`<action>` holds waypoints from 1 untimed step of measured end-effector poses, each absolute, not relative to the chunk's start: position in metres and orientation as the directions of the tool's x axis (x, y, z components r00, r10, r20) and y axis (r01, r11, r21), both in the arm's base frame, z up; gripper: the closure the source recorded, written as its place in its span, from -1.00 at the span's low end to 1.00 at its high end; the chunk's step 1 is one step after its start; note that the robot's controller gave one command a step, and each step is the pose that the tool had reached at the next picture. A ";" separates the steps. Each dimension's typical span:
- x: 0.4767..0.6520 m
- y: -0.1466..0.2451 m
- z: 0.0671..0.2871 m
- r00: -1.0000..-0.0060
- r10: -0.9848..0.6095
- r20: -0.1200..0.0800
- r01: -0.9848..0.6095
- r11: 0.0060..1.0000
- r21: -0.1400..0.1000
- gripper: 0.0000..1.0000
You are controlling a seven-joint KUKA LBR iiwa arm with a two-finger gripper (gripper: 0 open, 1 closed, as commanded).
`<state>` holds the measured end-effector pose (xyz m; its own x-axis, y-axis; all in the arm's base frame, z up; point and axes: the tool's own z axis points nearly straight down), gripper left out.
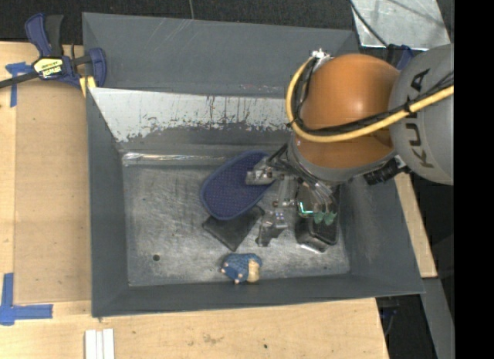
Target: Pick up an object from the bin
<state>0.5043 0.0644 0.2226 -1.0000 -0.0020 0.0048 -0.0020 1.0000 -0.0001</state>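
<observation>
Four loose things are sitting in the grey metal bin (104, 218) as far as I'm making out: a blue oval mesh-textured pad (230, 187) mid-floor, a dark flat rectangular slab (226, 232) poking out from under its lower edge, a small blue-and-tan lump (241, 268) near the front wall, and a black thing with green parts at the right. I'm working the gripper (272, 228) low under the arm's orange dome cover (347, 106), and it's hanging just beside the right end of the blue pad and the slab's corner, maybe touching. How wide it's standing I honestly can't tell, nor whether anything's in it. I'm reading this as the descend-and-grasp step, nothing lifted yet. Next I'm thinking it needs closing on the pad's edge, then a straight lift, watching for the slab dragging along.
</observation>
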 end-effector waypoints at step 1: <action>0.535 0.065 0.089 -1.000 -0.025 -0.013 -0.025 1.000 0.002 -1.00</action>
<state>0.5347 0.0647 0.0892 -0.9996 -0.0252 -0.0129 -0.0252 0.9997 0.0021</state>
